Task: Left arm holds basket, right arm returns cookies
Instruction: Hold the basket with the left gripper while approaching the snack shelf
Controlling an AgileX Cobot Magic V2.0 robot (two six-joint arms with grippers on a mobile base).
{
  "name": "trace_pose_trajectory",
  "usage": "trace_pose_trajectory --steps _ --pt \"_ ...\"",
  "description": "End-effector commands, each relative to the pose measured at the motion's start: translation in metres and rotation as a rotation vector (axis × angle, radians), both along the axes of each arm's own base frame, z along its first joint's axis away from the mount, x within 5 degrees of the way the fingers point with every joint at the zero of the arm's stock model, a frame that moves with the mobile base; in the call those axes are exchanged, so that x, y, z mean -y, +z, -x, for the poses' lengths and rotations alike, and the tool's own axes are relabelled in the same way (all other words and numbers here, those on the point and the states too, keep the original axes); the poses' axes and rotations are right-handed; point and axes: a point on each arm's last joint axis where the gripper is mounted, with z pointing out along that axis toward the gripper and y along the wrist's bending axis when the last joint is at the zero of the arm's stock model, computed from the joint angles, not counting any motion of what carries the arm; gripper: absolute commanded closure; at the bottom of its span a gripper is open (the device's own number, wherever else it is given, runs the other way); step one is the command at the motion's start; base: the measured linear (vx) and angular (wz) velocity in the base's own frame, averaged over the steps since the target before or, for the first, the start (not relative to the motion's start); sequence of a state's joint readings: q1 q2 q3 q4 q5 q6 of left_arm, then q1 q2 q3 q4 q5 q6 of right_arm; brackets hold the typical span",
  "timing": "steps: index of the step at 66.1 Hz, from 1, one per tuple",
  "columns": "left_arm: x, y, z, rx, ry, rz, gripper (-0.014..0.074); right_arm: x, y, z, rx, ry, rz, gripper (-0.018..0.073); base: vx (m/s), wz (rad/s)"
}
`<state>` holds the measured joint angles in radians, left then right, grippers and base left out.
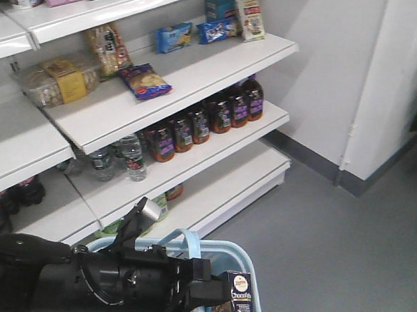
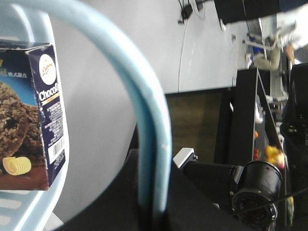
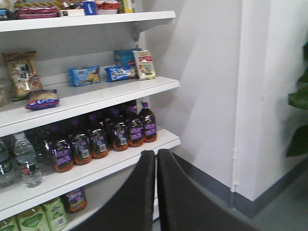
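My left arm [image 1: 82, 281] reaches in from the bottom left. Its gripper [image 1: 199, 279] is shut on the curved handle [image 1: 190, 239] of the light blue basket [image 1: 248, 267]. In the left wrist view the handle [image 2: 144, 96] runs down between the jaws of the left gripper [image 2: 153, 209]. The cookies [image 1: 239, 295], a dark navy carton, stand upright inside the basket at its right end. They also show in the left wrist view [image 2: 45, 120]. My right gripper [image 3: 156, 155] is shut and empty, held in the air facing the shelves. It does not show in the front view.
White shelves [image 1: 190, 66] stand ahead with snack packs [image 1: 144, 81], blue biscuit packs [image 1: 216, 30], dark sauce bottles [image 1: 213, 114] and water bottles [image 1: 131, 156]. A white wall [image 1: 330, 66] and grey floor [image 1: 339, 247] lie to the right.
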<state>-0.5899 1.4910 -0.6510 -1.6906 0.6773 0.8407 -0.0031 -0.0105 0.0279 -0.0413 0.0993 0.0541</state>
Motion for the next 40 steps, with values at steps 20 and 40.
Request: trace_pose_trajectory --steps 20,40 --pt "0.0051 0.0250 0.0006 0.016 0.005 0.121 0.0603 0.0000 0.0071 0.0009 0.089 -0.002 0.013 0.0567 0.15 0.47" --pt "0.0051 0.0250 0.0006 0.016 0.005 0.121 0.0603 0.0000 0.0071 0.0009 0.089 -0.002 0.013 0.0567 0.14 0.34"
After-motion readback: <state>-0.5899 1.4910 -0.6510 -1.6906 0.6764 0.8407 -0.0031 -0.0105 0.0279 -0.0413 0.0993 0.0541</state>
